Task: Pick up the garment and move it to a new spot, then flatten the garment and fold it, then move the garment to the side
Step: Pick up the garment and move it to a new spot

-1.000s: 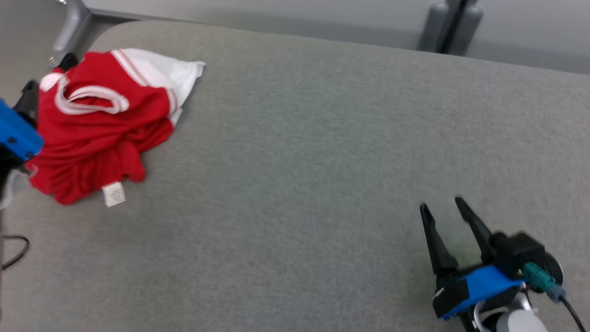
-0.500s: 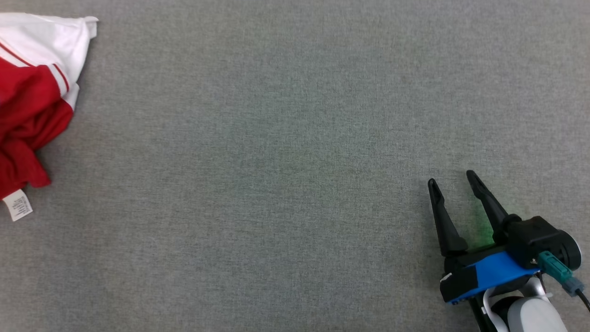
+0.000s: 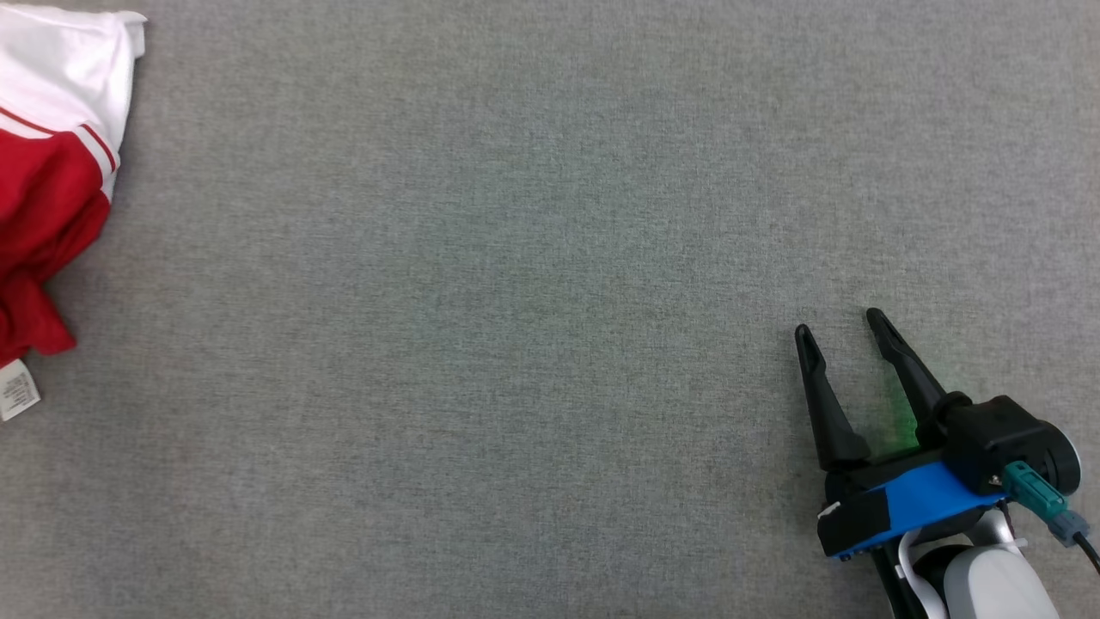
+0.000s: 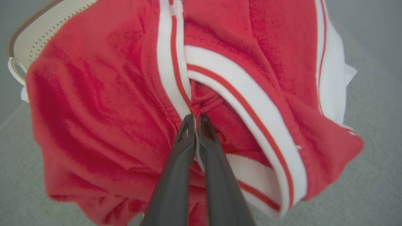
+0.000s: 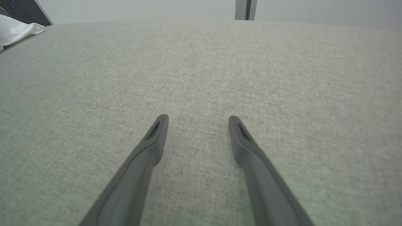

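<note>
The garment (image 3: 43, 198) is a crumpled red top with white striped trim and a white panel, lying at the far left edge of the head view on the grey cloth-covered surface (image 3: 516, 301). In the left wrist view the garment (image 4: 94, 110) is right in front of the camera, and my left gripper (image 4: 196, 116) is shut on a fold of it beside the white striped band (image 4: 251, 103). My right gripper (image 3: 840, 322) rests low at the lower right, far from the garment. It is open, its fingers (image 5: 157, 135) apart over bare cloth.
A beige perforated rim (image 4: 40, 28) shows behind the garment in the left wrist view. The right wrist view has a corner of white fabric (image 5: 15, 29) at the far left edge and a grey post (image 5: 246, 9) beyond the surface's far edge.
The head camera has swung down and to the right, so the garment now sits at that view's left edge. The right gripper stays open in about the same place.
</note>
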